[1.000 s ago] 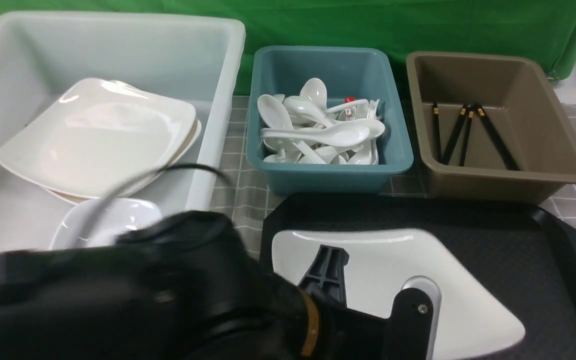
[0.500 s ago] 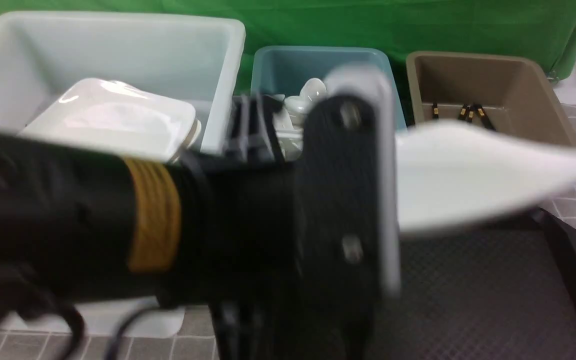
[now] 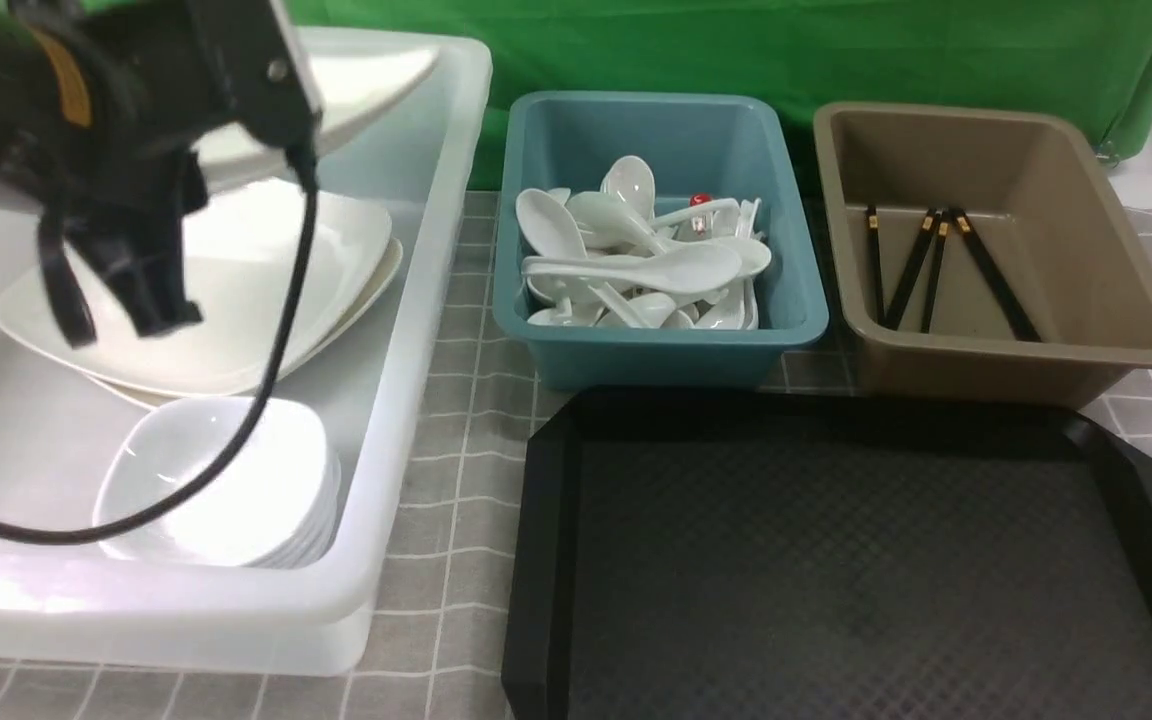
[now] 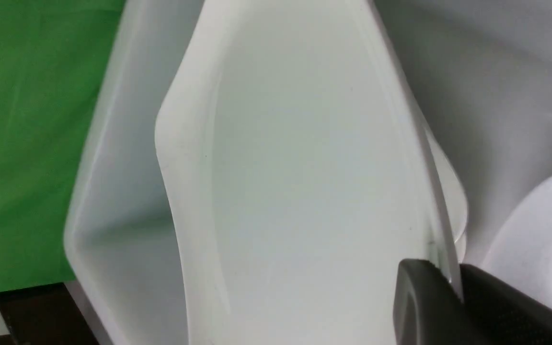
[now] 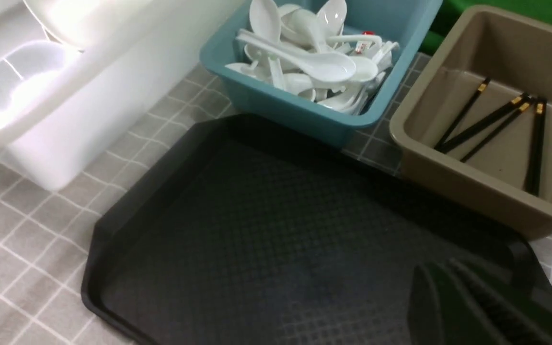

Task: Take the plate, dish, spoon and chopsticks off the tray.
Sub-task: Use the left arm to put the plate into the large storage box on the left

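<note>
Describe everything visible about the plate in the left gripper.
The plate is large, glossy white, with rounded corners and a shallow well, ceramic-looking and empty. The left gripper pinches it at one rim edge. It hangs tilted over the white tub, above the stacked plates, touching nothing else visible.

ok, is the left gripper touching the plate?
Touching. In the left wrist view, the plate has its rim pinched inside the left gripper, with no gap visible.

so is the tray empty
Empty: the tray floor is bare; the left hand holds the plate over the white tub.
</note>
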`<state>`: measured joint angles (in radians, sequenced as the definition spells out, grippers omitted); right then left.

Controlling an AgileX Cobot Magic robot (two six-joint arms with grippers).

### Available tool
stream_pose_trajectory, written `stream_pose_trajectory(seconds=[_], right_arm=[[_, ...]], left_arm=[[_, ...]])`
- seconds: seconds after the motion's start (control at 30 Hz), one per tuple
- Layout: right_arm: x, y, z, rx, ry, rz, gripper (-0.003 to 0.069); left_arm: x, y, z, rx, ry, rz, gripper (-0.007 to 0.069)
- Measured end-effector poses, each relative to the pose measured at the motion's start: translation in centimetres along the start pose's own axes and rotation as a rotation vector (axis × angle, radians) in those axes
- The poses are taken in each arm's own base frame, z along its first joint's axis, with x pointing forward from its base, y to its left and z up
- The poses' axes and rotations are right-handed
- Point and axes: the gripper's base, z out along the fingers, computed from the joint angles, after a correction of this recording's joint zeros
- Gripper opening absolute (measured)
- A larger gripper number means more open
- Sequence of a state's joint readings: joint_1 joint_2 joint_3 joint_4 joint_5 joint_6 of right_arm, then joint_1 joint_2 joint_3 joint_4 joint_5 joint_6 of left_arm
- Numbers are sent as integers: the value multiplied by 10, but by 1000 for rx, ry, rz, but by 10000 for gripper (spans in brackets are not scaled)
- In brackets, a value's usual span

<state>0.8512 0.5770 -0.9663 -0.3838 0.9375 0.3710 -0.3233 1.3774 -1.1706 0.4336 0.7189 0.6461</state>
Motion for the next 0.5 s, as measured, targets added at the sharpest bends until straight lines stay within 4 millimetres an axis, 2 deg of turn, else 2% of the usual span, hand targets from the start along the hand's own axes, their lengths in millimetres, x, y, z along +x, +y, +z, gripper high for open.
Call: stream_pose_trajectory(seconds=[0.13,0.17,0.3,0.5], right_arm=[[1,0,0,4,11,-1,28],[1,0,0,4,11,-1,28],[1,0,0,3,12,-1,31],[1,0,0,-1,13,-4,34]], left_arm=[[8,1,30,34,34,-28,29],[8,1,30,32,32,-28,29],[16,-3,62,82,88,-40,29],[19,-11,94,98,127,-66,29]])
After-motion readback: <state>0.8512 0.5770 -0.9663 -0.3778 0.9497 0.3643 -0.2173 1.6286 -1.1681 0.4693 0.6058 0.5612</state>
